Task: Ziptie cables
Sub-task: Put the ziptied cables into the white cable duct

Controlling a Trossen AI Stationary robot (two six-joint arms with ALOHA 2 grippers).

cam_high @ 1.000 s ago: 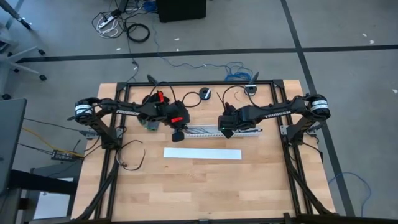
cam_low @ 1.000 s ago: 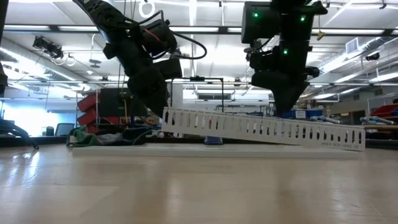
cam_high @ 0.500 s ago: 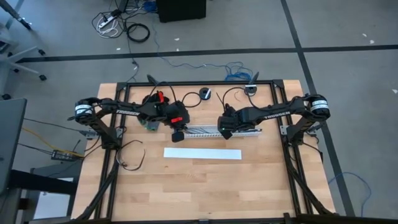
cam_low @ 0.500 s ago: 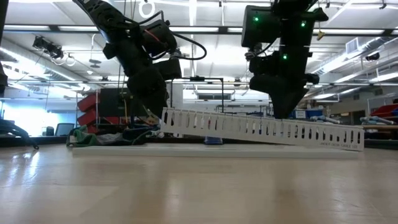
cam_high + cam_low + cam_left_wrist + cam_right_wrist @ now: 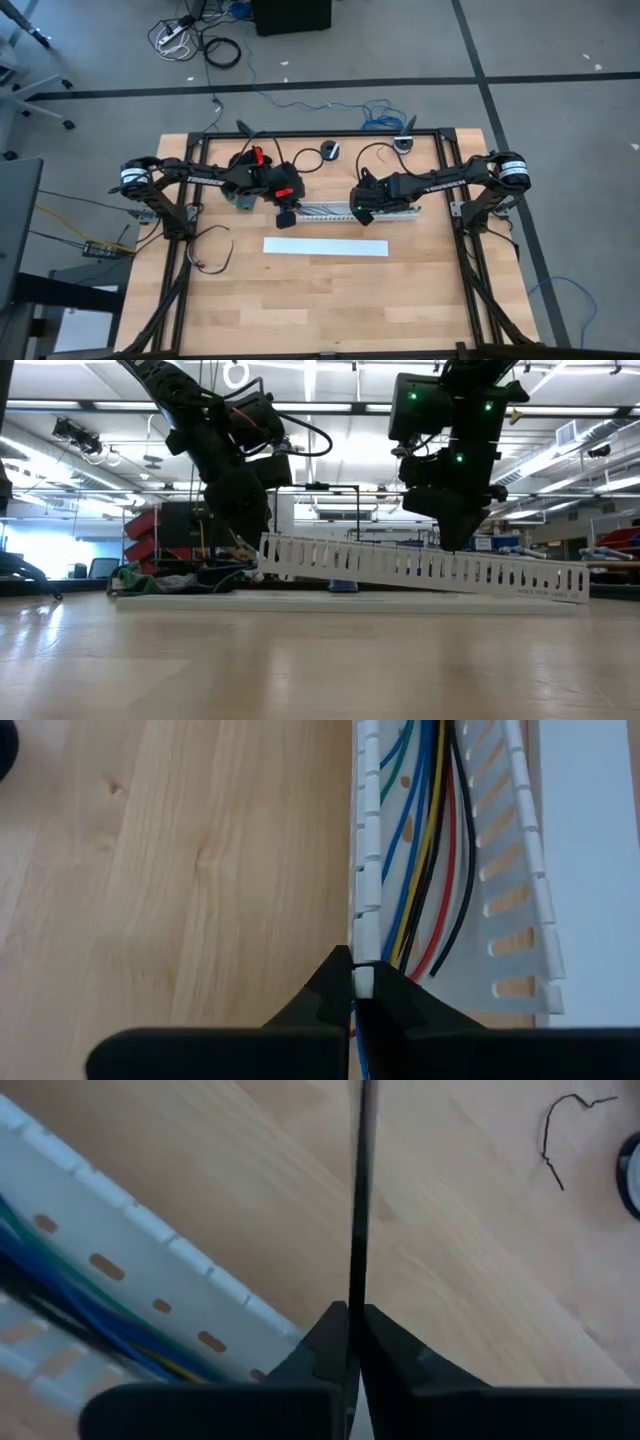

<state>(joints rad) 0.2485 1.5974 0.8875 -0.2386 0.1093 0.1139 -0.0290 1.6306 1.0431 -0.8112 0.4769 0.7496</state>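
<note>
Cables [image 5: 425,840] are lying inside the white slotted duct [image 5: 340,211], no tie around them yet. Left gripper [image 5: 352,982] has its jaws pinched on the duct's wall, lifting that end; right gripper [image 5: 352,1330] clamps a thin black ziptie [image 5: 360,1200], so the actual tying's all left.

The slotted duct [image 5: 355,211] lay across the middle of the counter [image 5: 320,300], nearer its far edge, its left end raised off the surface. The cables [image 5: 425,840] ran inside it along its length. A flat strip [image 5: 325,247] lay parallel just nearer the front edge. The left hand [image 5: 285,217] sat at the duct's left end, the right hand [image 5: 362,212] over its middle. A loose wire [image 5: 212,255] lay toward the left edge.
</note>
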